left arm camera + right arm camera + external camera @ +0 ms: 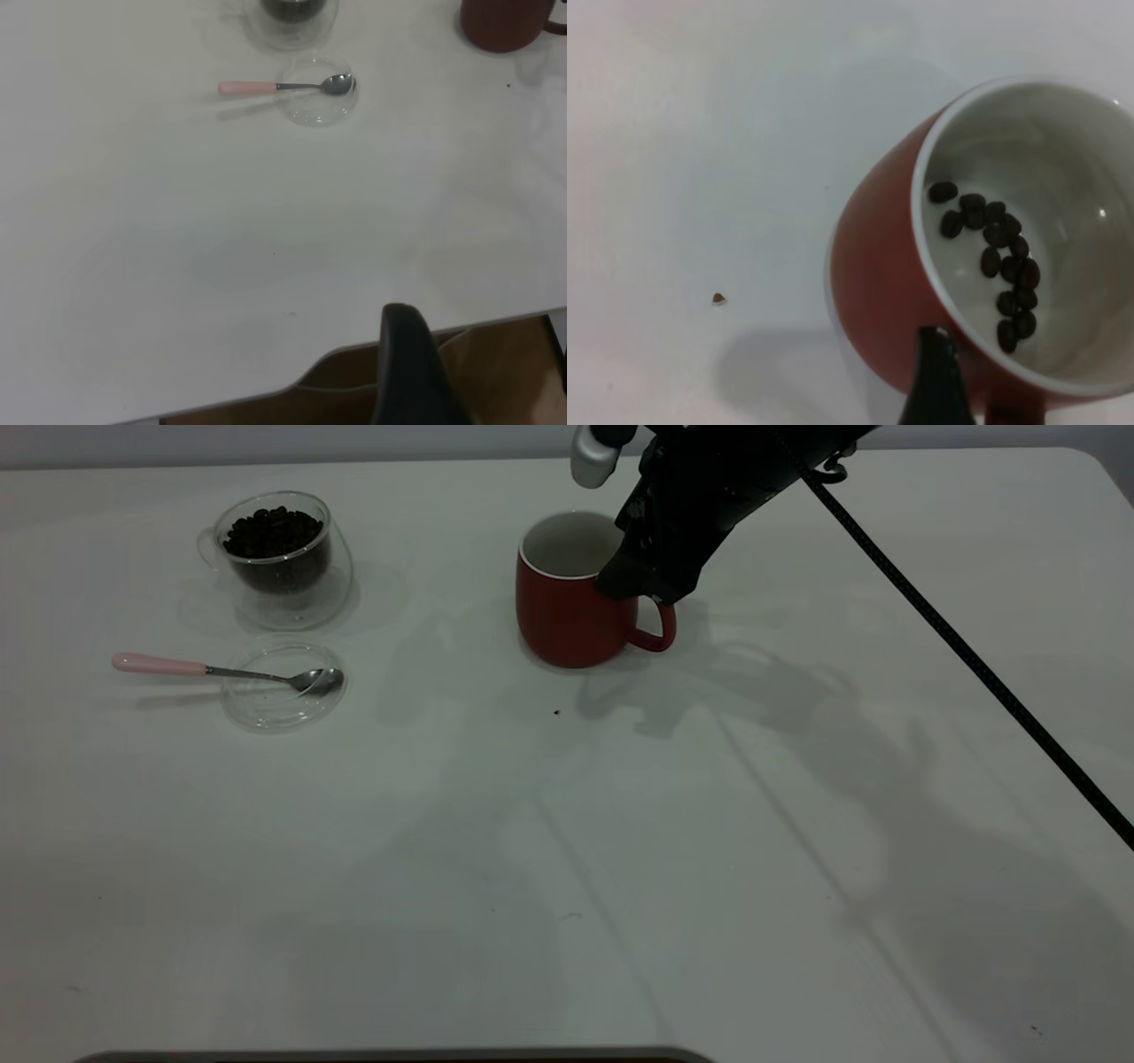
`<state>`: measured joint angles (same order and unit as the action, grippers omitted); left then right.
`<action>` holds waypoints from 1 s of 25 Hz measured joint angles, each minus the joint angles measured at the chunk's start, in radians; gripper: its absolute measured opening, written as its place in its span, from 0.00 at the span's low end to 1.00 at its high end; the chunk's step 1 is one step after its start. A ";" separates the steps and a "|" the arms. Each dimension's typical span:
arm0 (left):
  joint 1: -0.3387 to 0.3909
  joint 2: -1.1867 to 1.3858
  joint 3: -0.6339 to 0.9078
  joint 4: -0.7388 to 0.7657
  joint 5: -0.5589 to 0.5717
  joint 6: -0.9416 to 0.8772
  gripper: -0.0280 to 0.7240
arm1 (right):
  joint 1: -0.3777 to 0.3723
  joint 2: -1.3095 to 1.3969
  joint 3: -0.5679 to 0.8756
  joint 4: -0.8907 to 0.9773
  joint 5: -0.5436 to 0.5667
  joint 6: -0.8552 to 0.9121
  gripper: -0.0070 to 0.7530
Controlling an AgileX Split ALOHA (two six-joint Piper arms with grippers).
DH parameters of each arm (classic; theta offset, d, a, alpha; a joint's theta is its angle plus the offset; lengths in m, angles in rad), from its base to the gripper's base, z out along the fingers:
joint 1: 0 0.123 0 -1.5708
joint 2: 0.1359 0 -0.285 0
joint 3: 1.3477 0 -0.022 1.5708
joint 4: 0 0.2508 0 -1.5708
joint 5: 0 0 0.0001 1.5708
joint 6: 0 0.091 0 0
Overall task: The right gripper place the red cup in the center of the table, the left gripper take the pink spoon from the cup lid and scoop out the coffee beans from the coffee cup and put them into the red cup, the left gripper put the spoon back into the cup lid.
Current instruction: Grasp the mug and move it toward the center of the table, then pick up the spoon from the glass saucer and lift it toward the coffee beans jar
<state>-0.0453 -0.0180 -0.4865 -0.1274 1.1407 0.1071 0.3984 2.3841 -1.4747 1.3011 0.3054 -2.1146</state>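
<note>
Here the right gripper (631, 584) clamps the white rim of the rounded, glossy red cup (567, 615) mid-table. The silver-bowled pink spoon (226, 671) rests across the clear cup lid (282, 701), beside the bean-filled glass coffee cup (276, 558). The left gripper (415, 372) is parted.

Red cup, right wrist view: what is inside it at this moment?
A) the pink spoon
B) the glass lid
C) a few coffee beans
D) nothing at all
C. The right wrist view looks down into the red cup and shows a small string of dark coffee beans lying on its white interior.
</note>
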 joint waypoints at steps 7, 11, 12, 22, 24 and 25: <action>0.000 0.000 0.000 0.000 0.000 0.000 0.66 | 0.000 -0.073 0.000 0.001 0.099 0.000 0.78; 0.000 0.000 0.000 0.000 0.000 0.000 0.66 | 0.000 -0.157 0.000 -0.009 0.157 0.125 0.78; 0.000 0.000 0.000 0.000 0.000 0.000 0.66 | 0.000 -0.184 0.000 -0.026 0.192 0.225 0.78; 0.000 0.000 0.000 0.000 0.000 0.001 0.66 | 0.000 -0.580 0.004 -1.033 0.841 1.821 0.78; 0.000 0.000 0.000 0.000 0.000 0.001 0.66 | 0.000 -0.665 0.031 -1.203 0.887 2.010 0.78; 0.000 0.000 0.000 0.000 0.000 0.001 0.66 | 0.000 -0.720 0.061 -1.275 0.895 2.087 0.78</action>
<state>-0.0453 -0.0180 -0.4865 -0.1274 1.1407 0.1079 0.3984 1.6640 -1.4138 0.0266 1.2001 -0.0272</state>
